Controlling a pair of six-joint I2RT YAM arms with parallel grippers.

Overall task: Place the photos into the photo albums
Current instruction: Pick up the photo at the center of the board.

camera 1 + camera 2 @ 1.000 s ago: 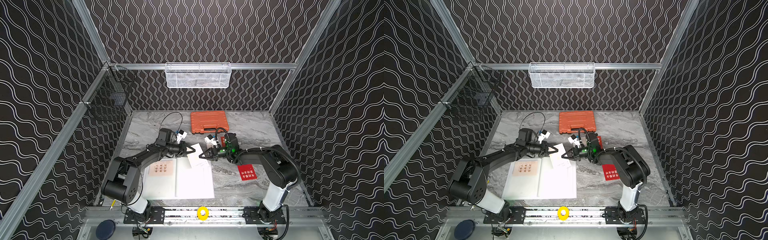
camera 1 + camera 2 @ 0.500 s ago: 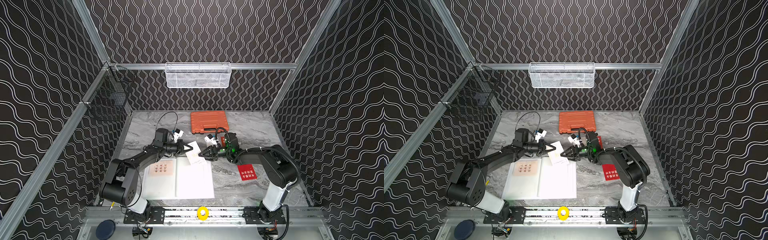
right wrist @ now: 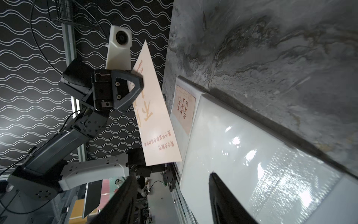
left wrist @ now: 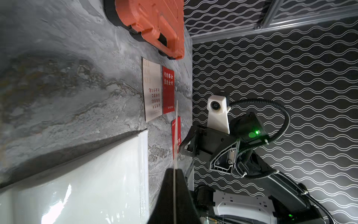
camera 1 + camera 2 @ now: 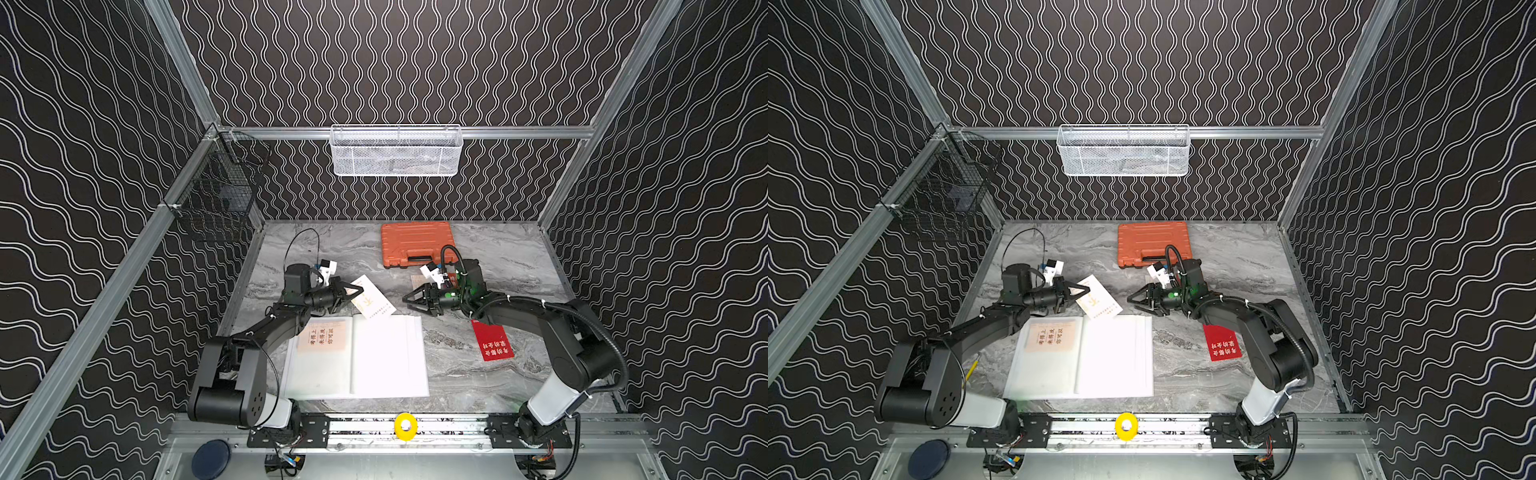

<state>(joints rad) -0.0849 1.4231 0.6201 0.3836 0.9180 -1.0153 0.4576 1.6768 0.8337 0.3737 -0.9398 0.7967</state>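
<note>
Top views: L tool [image 5: 360, 289] pinches cream photo [image 5: 376, 302] (tilted, by open album [image 5: 386, 361]); R tool [image 5: 406, 300] spread, empty.

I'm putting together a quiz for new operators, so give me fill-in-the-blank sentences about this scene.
1. The left pincer is ___ on the cream card.
2. The right pincer stands ___ and empty.
3. The album lies open with ___ card on a page.
4. The tool case at the back is ___.
Missing words: shut; open; one; orange.
</note>
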